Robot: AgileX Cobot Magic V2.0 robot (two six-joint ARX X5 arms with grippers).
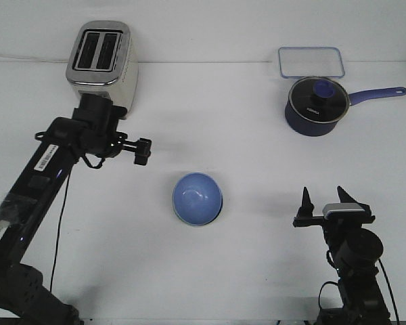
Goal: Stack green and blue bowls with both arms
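White tabletop (210, 284), and the blue bowl (197, 198) sits mid-table with a greenish rim peeking under it (looks already nested, I'd guess). Right gripper (325, 197) is spread wide and empty; left gripper (98, 108) is empty too, open or shut I can't tell.

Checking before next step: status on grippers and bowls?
Right gripper open, empty. Left gripper empty, open or shut unclear. Blue bowl mid-table, between the arms; green rim shows under it, looks stacked. Toaster and saucepan far off, nothing in the way.

Blue bowl (197, 198), perhaps nested, between arms.
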